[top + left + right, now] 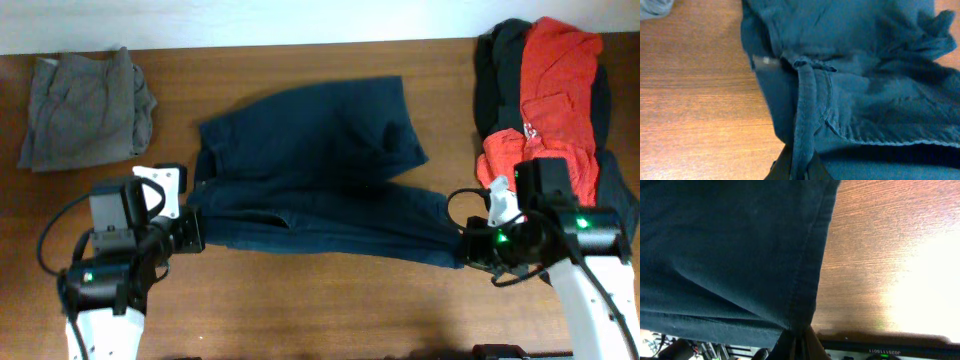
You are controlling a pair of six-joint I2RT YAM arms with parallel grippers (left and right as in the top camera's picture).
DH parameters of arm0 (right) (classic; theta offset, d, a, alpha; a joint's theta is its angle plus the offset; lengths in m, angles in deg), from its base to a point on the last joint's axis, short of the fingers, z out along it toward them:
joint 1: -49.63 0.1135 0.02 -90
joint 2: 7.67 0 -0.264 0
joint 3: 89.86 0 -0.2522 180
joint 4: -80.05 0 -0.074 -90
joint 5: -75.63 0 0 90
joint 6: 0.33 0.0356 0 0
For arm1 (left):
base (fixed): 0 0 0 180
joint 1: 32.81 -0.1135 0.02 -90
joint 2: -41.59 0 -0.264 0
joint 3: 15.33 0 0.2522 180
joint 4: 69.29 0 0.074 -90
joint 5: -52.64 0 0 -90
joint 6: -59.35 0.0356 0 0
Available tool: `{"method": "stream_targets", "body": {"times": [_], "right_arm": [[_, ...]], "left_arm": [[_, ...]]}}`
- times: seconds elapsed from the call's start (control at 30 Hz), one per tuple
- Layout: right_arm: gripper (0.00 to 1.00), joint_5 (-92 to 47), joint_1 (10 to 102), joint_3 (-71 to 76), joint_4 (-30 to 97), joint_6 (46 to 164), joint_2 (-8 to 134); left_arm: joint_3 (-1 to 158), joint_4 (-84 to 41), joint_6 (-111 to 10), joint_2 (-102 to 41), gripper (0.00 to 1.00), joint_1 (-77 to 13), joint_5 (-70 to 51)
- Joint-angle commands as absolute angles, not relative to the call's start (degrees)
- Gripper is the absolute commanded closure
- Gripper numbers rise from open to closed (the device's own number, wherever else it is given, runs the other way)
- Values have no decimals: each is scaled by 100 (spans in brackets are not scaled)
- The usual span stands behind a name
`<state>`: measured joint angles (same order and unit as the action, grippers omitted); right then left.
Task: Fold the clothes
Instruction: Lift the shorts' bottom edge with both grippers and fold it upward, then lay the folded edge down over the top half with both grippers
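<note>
- Overhead view: the wooden desk (320,310) carries everything, and the navy shorts (310,170) lie spread across the middle of it, waistband on the left, legs running off to the right.
- The shorts look soft, light and floppy. I reckon they'll sag wherever they're unsupported, so seams, waistband and hems are the spots to grab.
- Red T-shirt (555,80) is heaped on black garments (495,70) at the far right. Grey shorts (85,105) are bunched at the far left.
- Left end effector (797,167) is pinched tight on a seam at the waistband end.
- Right end effector (799,345) is pinched on the near leg's hem.
</note>
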<state>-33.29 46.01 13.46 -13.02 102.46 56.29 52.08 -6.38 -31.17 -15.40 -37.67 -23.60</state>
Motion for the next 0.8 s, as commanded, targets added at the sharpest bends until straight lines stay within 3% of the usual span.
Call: {"method": "stream_targets", "body": {"times": [0.0,0.33,0.77], "right_arm": [[96,-2405,4343,1053,-1359,10034,5369],[96,-2446,4356,885,1030,9984,6086],[96,-3368,4570,874,4641,9409,8040]], "left_arm": [[5324,-499,-3289,-1151,99,-3946,-3267],[5322,-909,-3366,-1610,100,-3946,-3422],[5322,-3899,-3455,-3859,99,-3946,-3564]]}}
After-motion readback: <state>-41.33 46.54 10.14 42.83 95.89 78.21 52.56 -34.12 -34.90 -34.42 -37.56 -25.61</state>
